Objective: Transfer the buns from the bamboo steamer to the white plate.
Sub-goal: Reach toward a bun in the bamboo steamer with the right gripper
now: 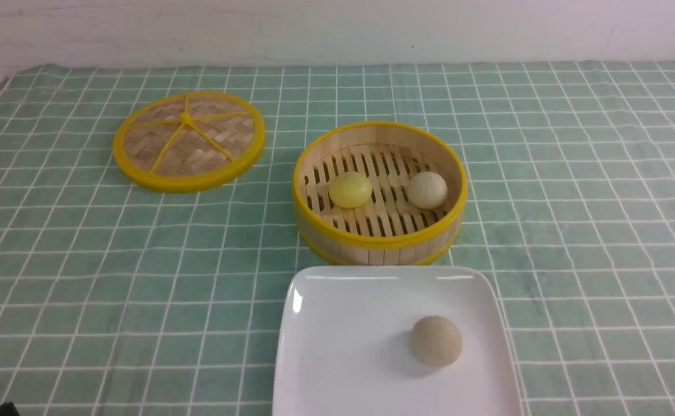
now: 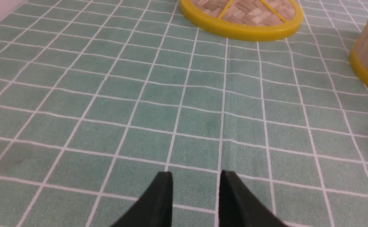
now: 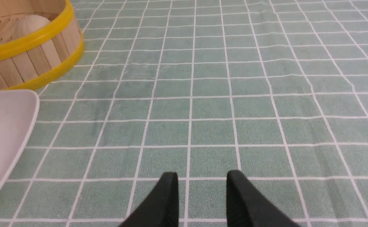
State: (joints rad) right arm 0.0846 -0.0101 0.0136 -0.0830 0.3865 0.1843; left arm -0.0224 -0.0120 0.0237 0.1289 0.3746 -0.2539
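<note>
Placing the next bun on the white plate [image 1: 337, 346] should be easy. It lies just in front of the bamboo steamer [image 1: 379, 242], on the robot's side, with the edges almost touching, so the carry is short. One beige bun [image 1: 436, 340] sits on the right part of the plate, and the middle and left are free.

The steamer has a raised wall, so a descent from straight above seems safer than a slanted one, which may knock the yellow rim. Inside it the yellow bun [image 1: 350, 189] lies at the left and the cream bun [image 1: 427, 189] at the right. They are apart from each other, and the cream one is close to the wall. The right arm seems better placed for the cream bun. The fingers should close gently, since a round bun can probably roll or be squeezed.

The left gripper [image 2: 196, 172] and the right gripper [image 3: 202, 172] both have their fingers spread with nothing between them. They are near the cloth, off to each side.

The green checked tablecloth [image 1: 574, 202] covers the whole table and shows slight wrinkles. A plain white wall [image 1: 337, 29] stands behind. The woven lid [image 1: 189, 141] lies flat at the far left, out of the way.
</note>
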